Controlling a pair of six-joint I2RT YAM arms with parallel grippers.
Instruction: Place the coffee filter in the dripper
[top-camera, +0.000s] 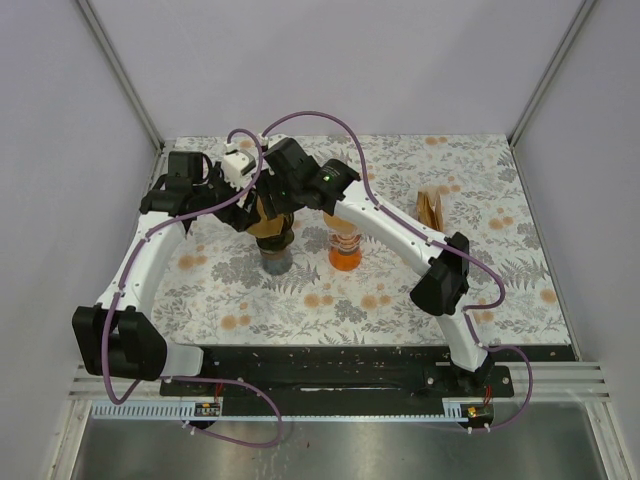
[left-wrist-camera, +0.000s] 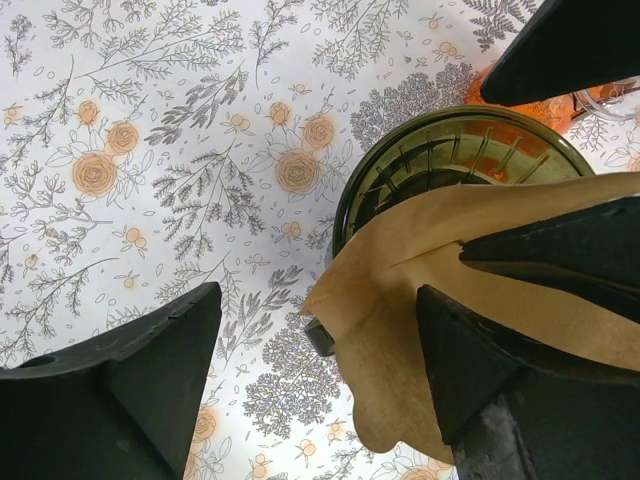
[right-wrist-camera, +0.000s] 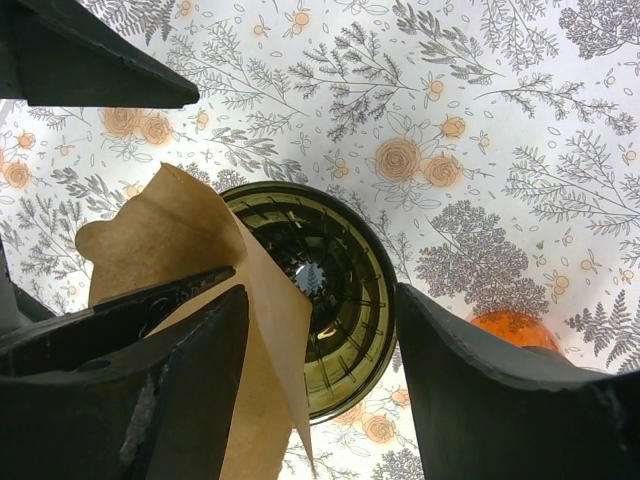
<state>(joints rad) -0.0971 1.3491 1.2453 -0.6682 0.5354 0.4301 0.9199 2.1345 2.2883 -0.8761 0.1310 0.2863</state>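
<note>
1. Floral cloth (left-wrist-camera: 150, 150) covers the table under both of your tools, with pale walls closing it in.
2. Your left gripper (left-wrist-camera: 320, 300) is released. Its two fingers stand spread wide, and bare cloth shows in the gap next to one of them.
3. Your coffee filter (left-wrist-camera: 380, 300), a loose sheet of brown paper, lies against the inner face of that gripper's other finger. Nothing clamps it from the opposite side.
4. Just beyond the left fingertips stands the dripper (left-wrist-camera: 440, 160), upright, green-tinted and ribbed inside. The filter drapes over its near rim rather than sitting down in the cone, and the ribs and the centre hole are plainly open to view.
5. Your right gripper (right-wrist-camera: 320, 290) is likewise released, fingers wide, with the dripper's mouth directly below the gap between them.
6. From that tool, the filter runs along the inner side of one finger and rises past its tip.
7. One finger of each arm sits close against the same sheet; you cannot tell whether the two squeeze it.
8. An orange glass (right-wrist-camera: 510, 328) stands just outside the right gripper's other finger, beside the dripper.
</note>
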